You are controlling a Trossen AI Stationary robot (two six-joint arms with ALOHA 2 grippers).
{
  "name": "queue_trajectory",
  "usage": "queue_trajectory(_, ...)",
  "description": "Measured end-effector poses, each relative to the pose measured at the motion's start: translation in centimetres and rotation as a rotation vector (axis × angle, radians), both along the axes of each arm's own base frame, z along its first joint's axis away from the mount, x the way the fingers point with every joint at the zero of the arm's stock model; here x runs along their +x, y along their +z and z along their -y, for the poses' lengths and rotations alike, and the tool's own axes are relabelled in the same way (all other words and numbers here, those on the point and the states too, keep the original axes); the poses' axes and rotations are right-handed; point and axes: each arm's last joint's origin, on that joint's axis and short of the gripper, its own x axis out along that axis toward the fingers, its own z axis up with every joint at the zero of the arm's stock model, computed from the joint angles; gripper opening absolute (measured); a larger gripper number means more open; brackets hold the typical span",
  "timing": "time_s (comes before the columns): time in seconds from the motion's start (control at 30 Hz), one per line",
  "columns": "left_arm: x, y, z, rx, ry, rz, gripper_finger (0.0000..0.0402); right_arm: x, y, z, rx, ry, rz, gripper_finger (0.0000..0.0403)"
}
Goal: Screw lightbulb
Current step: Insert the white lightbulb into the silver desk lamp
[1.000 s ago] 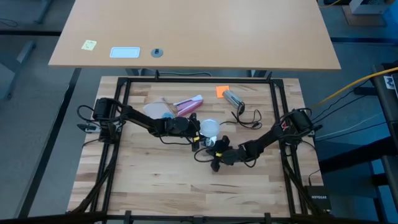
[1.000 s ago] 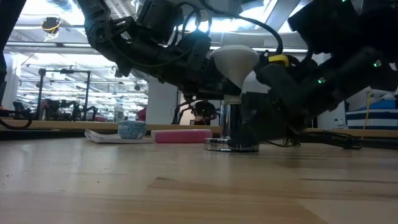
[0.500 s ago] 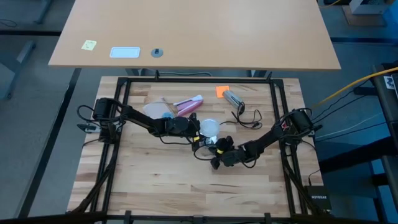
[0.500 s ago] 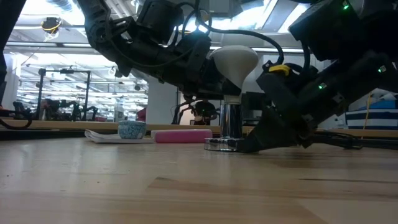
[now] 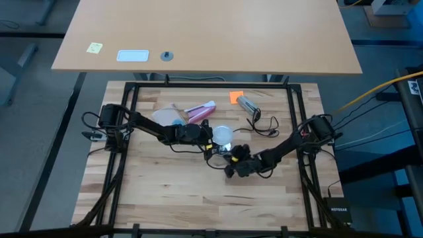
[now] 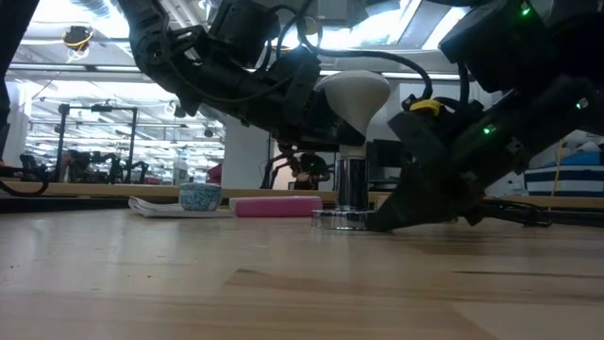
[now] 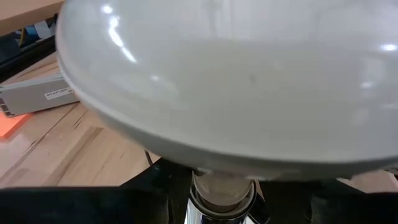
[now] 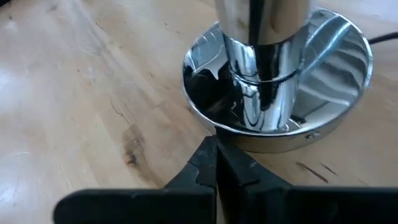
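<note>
Two dark arms meet at the middle of the overhead frame, over one pale butcher-block wooden table point(image 5: 165, 198). One frosted-white round globe lightbulb point(image 5: 223, 136) sits there at centre, upright, its narrow neck down in the top of one shiny chrome lamp socket point(image 6: 351, 194), a smooth mirror-bright cylinder rising from a flared round disc base that rests flat on the wood.

From table height, the bulb point(image 6: 354, 94) reads as a matte dome tapering to its neck, right above the chrome column. The left gripper point(image 5: 210, 137) comes in from the left of the overhead frame and is clamped on the bulb; its wrist camera is filled with the bulb's broad satin curve point(image 7: 236, 93), the dark fingers partly showing along the bottom.

The right gripper point(image 8: 216, 163) reaches in from the right, tilted down to the table; its two dark fingers are pressed together, tips touching or just beside the rim of the chrome disc point(image 8: 280, 134), holding nothing.

Behind the arms, upper centre of the overhead frame: one pink-and-white stapler point(image 5: 200, 111) lying flat, one bright orange square note point(image 5: 236, 96), one short grey-silver box with the lamp's thin black cord point(image 5: 248, 105) lying by it. On the tan desk point(image 5: 264, 39) beyond, at upper left: one yellow sticky note point(image 5: 94, 47), one white rectangular card point(image 5: 133, 55), one small dark round disc point(image 5: 166, 55).
</note>
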Motion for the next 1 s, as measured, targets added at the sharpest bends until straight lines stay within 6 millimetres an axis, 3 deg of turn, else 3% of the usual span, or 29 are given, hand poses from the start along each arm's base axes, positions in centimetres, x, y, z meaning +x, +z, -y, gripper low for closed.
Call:
queue_trajectory(0.27, 0.0, 0.0, -0.1, 0.026, -0.018, -0.002, 0.0150, -1.7, 1.8, 0.5, -0.065, -0.067, -0.097, 0.0001)
queue_trajectory(0.7, 0.0, 0.0, -0.1, 0.025, -0.018, 0.001, 0.0150, -1.6, 1.5, 3.8, -0.161, -0.119, -0.226, 0.0001)
queue_trajectory(1.0, 0.0, 0.0, -0.1, 0.024, -0.015, 0.003, 0.0150, -2.3, 4.9, 2.6, -0.092, -0.001, -0.161, 0.0001)
